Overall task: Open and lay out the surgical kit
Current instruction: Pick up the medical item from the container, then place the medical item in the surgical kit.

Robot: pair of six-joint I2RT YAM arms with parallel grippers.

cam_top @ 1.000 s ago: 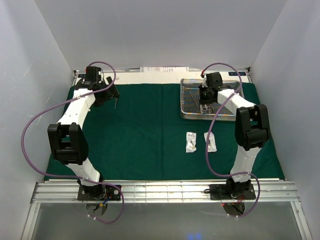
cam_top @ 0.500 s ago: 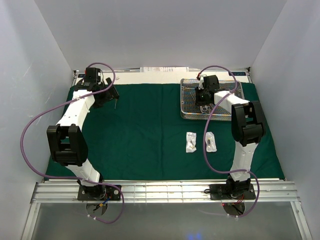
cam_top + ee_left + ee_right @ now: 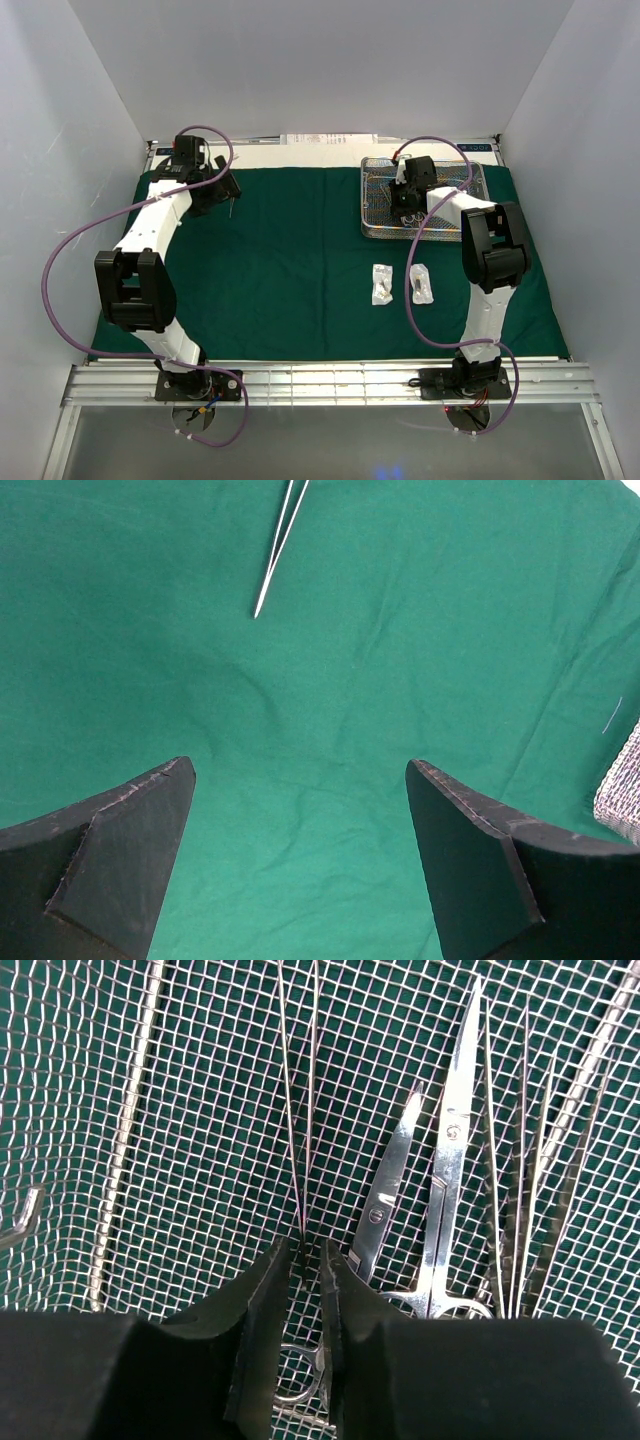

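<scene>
The dark green cloth [image 3: 300, 260] lies spread flat on the table. The silver wire-mesh tray [image 3: 375, 232] stands on it at the back right. My right gripper [image 3: 406, 196] is down inside the tray [image 3: 200, 1110], and its jaws [image 3: 307, 1255] are slightly open around the joined end of thin forceps [image 3: 300, 1110]. Two scissors [image 3: 445, 1190] and more slim forceps [image 3: 520, 1180] lie beside it to the right. My left gripper [image 3: 226, 190] is open and empty [image 3: 298, 765] above the cloth at the back left. One pair of forceps [image 3: 280, 550] lies on the cloth just beyond it. Two clear packets [image 3: 382, 284] [image 3: 421, 284] lie on the cloth in front of the tray.
White walls close in the left, right and back sides. A white paper sheet [image 3: 330, 140] lies at the back edge behind the cloth. A metal rail [image 3: 330, 380] runs along the near edge by the arm bases. A tray corner [image 3: 620, 795] shows in the left wrist view.
My right arm has shifted slightly left and down into the tray. My left arm has hardly moved.
</scene>
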